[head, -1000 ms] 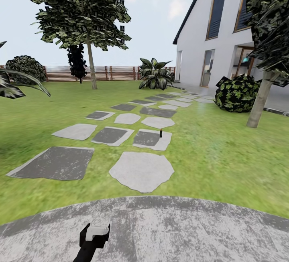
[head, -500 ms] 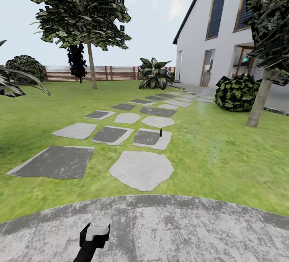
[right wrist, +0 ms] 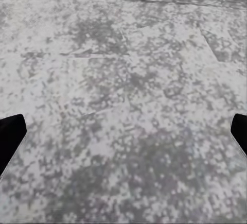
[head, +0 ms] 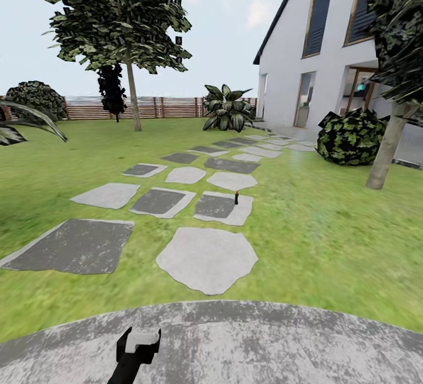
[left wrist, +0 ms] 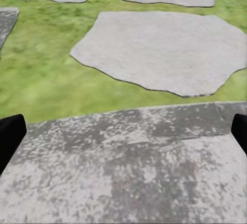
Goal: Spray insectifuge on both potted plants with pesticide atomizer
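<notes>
1. On the stepping stone (head: 223, 207) just past the big pale slab (head: 207, 259), the pesticide atomizer (head: 236, 197) stood upright, small and dark, well ahead of the robot.
2. Left gripper (left wrist: 123, 131) hung over the grey patio (head: 264, 343) edge, fingers (left wrist: 10, 136) spread wide, nothing between.
3. Right gripper (right wrist: 123, 131) faced speckled paving, fingertips likewise far apart, empty.
4. One leafy potted plant (head: 227, 109) stood by the fence (head: 164, 107), near the house (head: 317, 54).
5. Lawn (head: 329, 231) lay all round.
</notes>
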